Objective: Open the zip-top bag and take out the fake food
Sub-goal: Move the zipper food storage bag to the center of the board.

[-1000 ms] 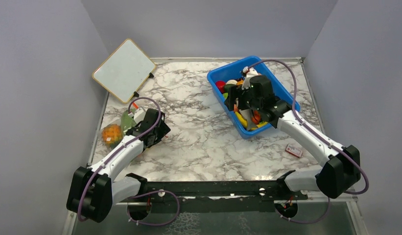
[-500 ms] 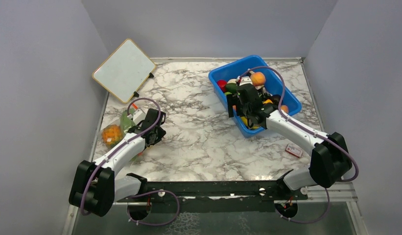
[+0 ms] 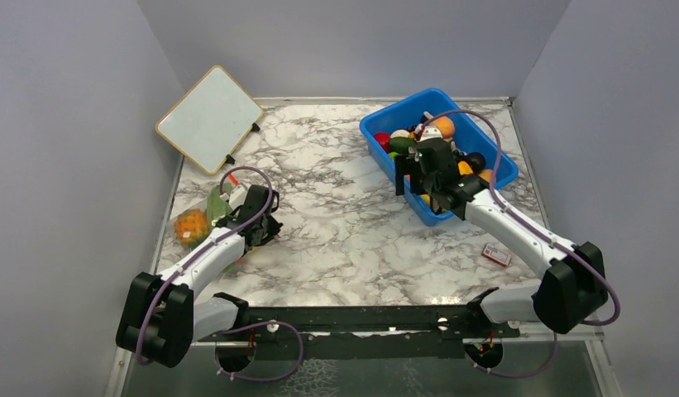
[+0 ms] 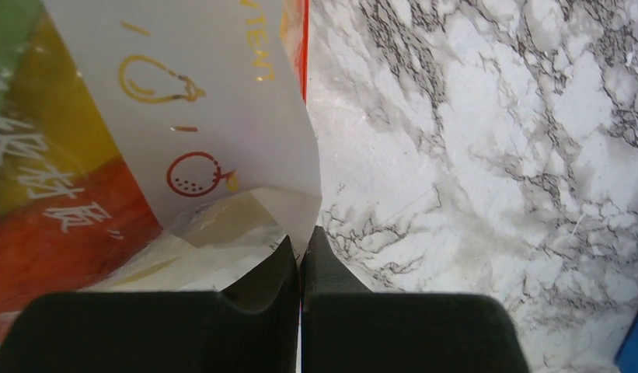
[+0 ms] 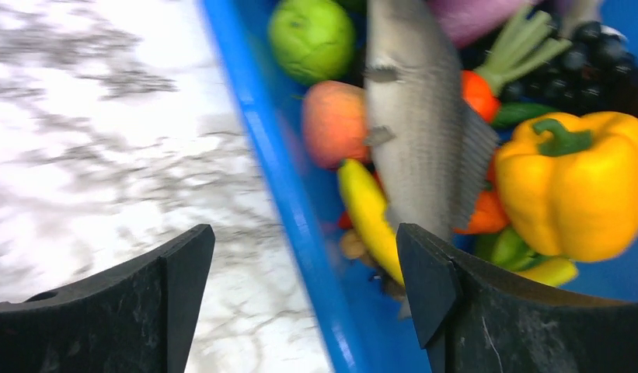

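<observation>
Top external high behind the arm bases [image 3: 499, 304], looking down over the marble table [image 3: 344, 223], left wrist tight on the zip-top bag [image 4: 222, 116] past the left gripper [image 4: 301, 245], right wrist close over the blue bin [image 5: 277, 179] through the right gripper [image 5: 300, 233], bag and bin also seen from overhead.

left hand [image 4: 301, 255] pinched closed | right hand [image 5: 304, 247] spread wide
</observation>
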Action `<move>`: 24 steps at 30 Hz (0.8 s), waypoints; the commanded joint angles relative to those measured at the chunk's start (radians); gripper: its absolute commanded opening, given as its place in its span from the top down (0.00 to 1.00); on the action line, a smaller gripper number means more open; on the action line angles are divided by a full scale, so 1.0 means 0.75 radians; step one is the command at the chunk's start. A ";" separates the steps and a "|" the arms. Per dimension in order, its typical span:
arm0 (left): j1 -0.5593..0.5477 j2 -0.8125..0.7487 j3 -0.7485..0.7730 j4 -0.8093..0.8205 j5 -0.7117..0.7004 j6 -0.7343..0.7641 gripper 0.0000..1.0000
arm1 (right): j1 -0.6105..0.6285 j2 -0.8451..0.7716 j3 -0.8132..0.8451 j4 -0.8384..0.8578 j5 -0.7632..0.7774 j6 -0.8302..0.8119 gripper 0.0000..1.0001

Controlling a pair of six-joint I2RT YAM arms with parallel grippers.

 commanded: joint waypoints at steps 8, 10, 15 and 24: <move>-0.341 0.099 0.101 0.348 0.462 0.017 1.00 | -0.003 -0.416 -0.407 0.466 -0.862 0.368 0.12; -0.479 0.164 0.192 0.365 0.462 0.043 1.00 | -0.003 -0.472 -0.485 0.525 -0.892 0.424 0.12; -0.662 0.206 0.232 0.474 0.470 0.035 1.00 | -0.003 -0.621 -0.564 0.403 -0.799 0.458 0.12; -0.671 0.059 0.224 0.430 0.514 0.280 0.35 | -0.003 -0.832 -0.689 0.339 -0.909 0.492 0.11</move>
